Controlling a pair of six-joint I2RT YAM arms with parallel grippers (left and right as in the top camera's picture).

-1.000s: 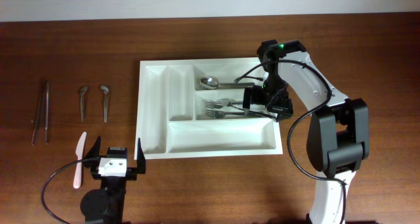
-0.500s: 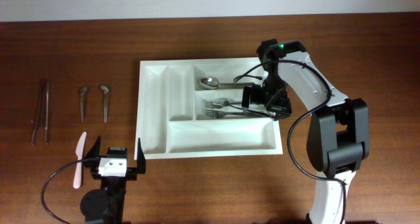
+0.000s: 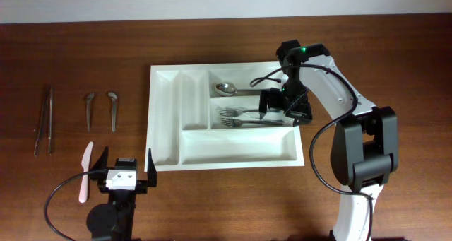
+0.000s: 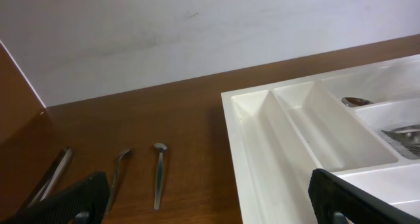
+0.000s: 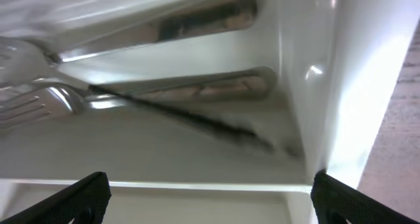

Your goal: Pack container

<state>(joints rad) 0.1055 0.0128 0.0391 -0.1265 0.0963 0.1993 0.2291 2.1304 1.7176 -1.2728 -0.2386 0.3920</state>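
- Right claw (image 3: 277,105) hangs over the middle long compartment of the container (image 3: 233,148), jaws wide apart, gripping nothing. The forks (image 3: 236,116) lie under it.
- Left claw (image 3: 126,160) is also wide open and empty, just beside the container's near-left corner.
- Container sits mid-table (image 3: 367,43), long axis left-right.
- Pale knife (image 3: 85,172), small spoons (image 3: 113,108) and tongs (image 3: 44,119) all lie on the left arm's side. Their long axes run near-far, matching the narrow upright slots. I'd judge your next pick belongs to the left arm.
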